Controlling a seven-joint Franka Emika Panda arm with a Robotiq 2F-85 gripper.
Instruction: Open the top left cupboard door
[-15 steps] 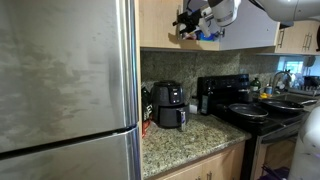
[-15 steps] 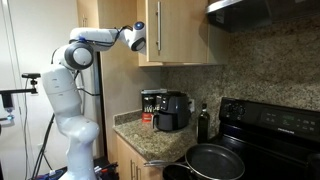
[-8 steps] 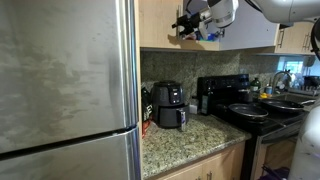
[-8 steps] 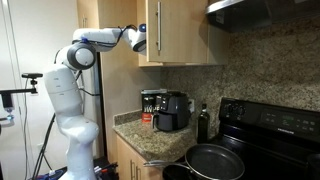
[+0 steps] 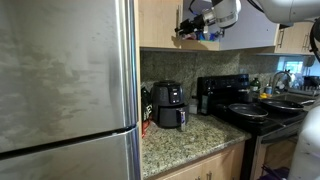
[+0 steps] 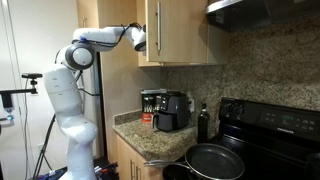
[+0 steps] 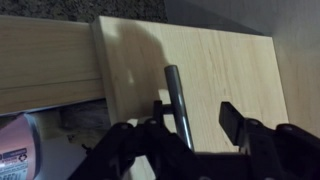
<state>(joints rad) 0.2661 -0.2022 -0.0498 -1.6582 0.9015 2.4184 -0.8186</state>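
The top left cupboard door [image 7: 225,70] is flat honey-coloured wood with a slim metal bar handle [image 7: 176,100] near its edge. It also shows in an exterior view [image 6: 182,30], where the handle [image 6: 157,30] is near its left edge. My gripper [image 7: 192,122] is open, with one finger on each side of the handle; the bar lies close to the left finger. The door's edge stands far off the cabinet frame, and a dark gap shows beside it. In both exterior views the gripper [image 5: 193,22] [image 6: 141,38] is up at the cupboard.
A black air fryer [image 6: 172,110] stands on the granite counter [image 5: 185,135] below. A stove with pans [image 5: 250,110] and a dark bottle [image 6: 204,122] are beside it. A steel fridge [image 5: 60,80] fills one side. A range hood [image 6: 260,12] hangs nearby.
My gripper has shifted slightly downward along the handle. The door looks the same.
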